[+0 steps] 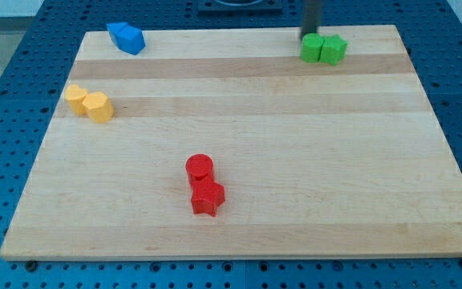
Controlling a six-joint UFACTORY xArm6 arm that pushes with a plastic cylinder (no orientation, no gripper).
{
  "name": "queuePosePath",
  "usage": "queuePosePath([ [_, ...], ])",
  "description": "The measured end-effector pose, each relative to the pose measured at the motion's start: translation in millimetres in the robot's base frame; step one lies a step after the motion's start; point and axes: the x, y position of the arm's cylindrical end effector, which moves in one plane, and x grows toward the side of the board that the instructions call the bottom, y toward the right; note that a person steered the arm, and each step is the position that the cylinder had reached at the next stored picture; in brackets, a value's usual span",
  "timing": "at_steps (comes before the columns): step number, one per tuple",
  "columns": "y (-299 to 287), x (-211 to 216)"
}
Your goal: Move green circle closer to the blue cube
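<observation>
Pale wood bench (pixel 295 160) with lengthwise light and tan grain bands, on a blue perforated base (pixel 6 32) dotted with dark holes. Two green blocks (pixel 323 49), touching, bright green. Blue blocks (pixel 127 38), mid blue. Two yellow blocks (pixel 89 103), orange-yellow. Red circle (pixel 200 167) and red star-like block (pixel 208 197), same saturated red. Dark grey rod, my tip (pixel 310 34).

Bench (pixel 239 136): pale wood, planks laid lengthwise, visible grain, smooth with a low satin sheen. Around the bench: blue perforated sheet (pixel 6 120), matt, looks like painted metal. Blocks on the bench, e.g. green circle (pixel 312 47) and blue cube (pixel 127 38): uniformly coloured, smooth, matt; material cannot be told. Rod above the green circle: dark, matt, blurred.
</observation>
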Motion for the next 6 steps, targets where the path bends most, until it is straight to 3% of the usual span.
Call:
queuePosePath([
  [1,-0.4,25.1],
  [2,-65.7,26.4],
  [3,-173.2,17.6],
  [4,-162.3,51.9],
  [5,-212.9,69.8],
  [6,-268.0,44.2],
])
